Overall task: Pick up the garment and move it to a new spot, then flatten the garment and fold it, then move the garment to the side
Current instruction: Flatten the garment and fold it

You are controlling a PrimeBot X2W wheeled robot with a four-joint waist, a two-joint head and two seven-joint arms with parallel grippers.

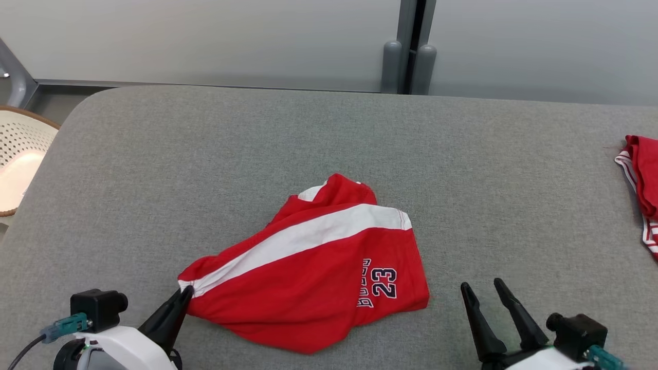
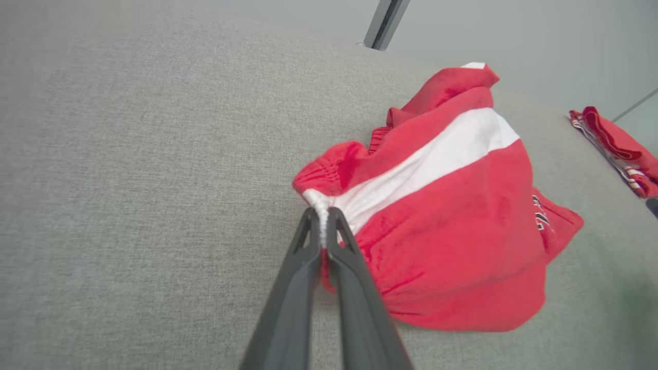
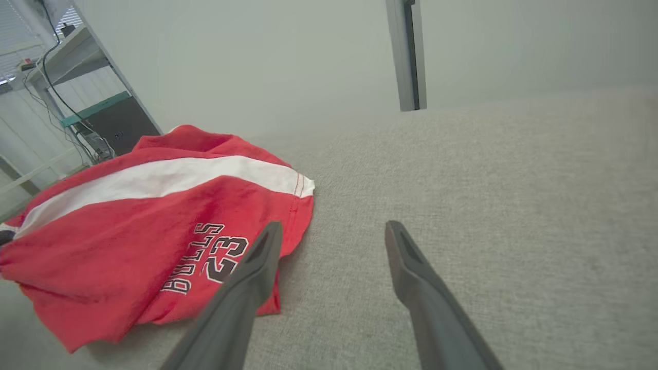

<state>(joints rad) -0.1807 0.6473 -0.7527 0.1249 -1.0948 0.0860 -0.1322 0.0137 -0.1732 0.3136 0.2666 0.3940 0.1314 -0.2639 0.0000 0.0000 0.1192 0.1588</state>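
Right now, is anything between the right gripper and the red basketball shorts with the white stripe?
Nothing visible. Only bare grey fabric tabletop separates the open right gripper from the red-and-white basketball shorts, at the hem corner near the 23 print. The left gripper is shut on the waistband corner.

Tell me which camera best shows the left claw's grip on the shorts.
Left wrist view: the left claw pinches the shorts by the white waistband, close up. Head view shows it small; right wrist view, just a dark tip.
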